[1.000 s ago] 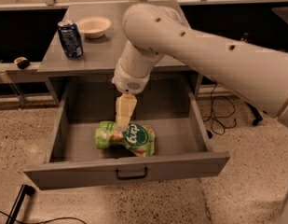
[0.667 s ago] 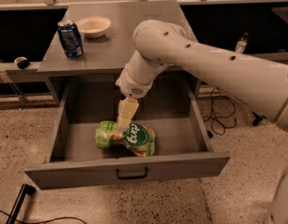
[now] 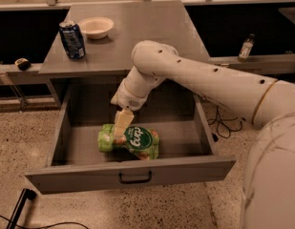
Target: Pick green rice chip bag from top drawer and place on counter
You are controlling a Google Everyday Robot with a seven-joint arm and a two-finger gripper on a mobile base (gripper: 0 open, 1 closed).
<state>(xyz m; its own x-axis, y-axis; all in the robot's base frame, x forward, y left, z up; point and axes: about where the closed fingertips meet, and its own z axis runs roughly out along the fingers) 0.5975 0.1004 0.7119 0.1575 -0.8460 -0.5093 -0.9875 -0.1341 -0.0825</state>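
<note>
- Camera view: gripper (image 3: 121, 133) points down onto green rice chip bag (image 3: 140, 142), toward its 9 o'clock end, inside top drawer (image 3: 185, 168).
- Jaws' state: cannot tell.

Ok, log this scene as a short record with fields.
gripper: lowered into the top drawer, over the left part of the green rice chip bag; grasp unclear
bag: lying on the drawer floor, near the front panel
drawer: pulled open
counter: holds a blue can and a white bowl on the view's left; bag not yet there
</note>
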